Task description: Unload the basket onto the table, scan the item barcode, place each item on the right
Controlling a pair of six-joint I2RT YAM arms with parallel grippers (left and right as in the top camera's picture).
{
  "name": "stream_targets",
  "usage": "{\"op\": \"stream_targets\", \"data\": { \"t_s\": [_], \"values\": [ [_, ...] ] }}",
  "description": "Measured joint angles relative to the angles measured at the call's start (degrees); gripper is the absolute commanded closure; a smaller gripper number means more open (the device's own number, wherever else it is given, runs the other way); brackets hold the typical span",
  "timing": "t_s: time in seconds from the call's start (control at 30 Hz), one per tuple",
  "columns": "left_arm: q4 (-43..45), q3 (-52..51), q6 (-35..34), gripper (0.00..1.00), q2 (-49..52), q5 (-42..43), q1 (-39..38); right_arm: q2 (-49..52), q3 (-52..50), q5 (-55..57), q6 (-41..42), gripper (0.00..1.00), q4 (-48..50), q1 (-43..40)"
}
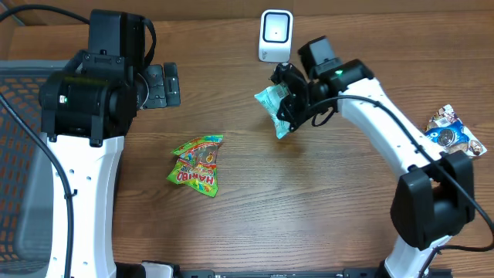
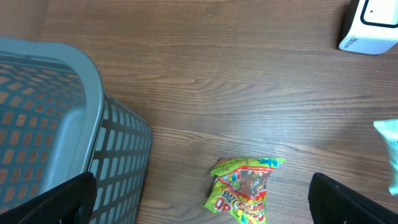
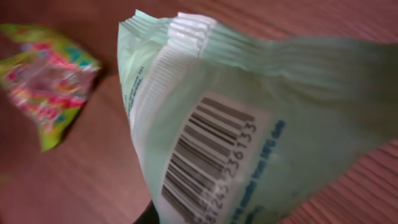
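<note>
Overhead view showed the right gripper [image 1: 292,99] pinching a pale green packet [image 1: 270,104]. The packet projected from the fingers' left side, its long axis running roughly toward and away from the scanner [image 1: 275,35]. The scanner stood just beyond the fingertips, near but apart. The barcode [image 3: 208,158] faced the wrist camera, so it probably needed turning toward the scanner. The left gripper [image 1: 164,85], fingers spread wide and empty, sat well apart.
</note>
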Motion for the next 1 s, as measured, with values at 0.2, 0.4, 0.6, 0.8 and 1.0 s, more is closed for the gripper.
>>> {"op": "stream_targets", "data": {
  "t_s": [0.2,0.4,0.6,0.8,1.0],
  "values": [
    [0.0,0.0,0.0,0.01,0.0,0.0,0.0,1.2,0.0,26.6,18.5,0.96,0.9,3.3],
    [0.0,0.0,0.0,0.00,0.0,0.0,0.0,6.3,0.0,50.1,29.2,0.96,0.4,5.9],
    [0.0,0.0,0.0,0.00,0.0,0.0,0.0,14.4,0.0,59.3,31.9,0.96,0.0,8.8],
    [0.0,0.0,0.0,0.00,0.0,0.0,0.0,14.8,0.0,54.9,31.4,0.40,0.3,9.6],
    [0.0,0.0,0.0,0.00,0.0,0.0,0.0,14.8,0.0,37.9,26.1,0.34,0.2,10.2]
  ]
}}
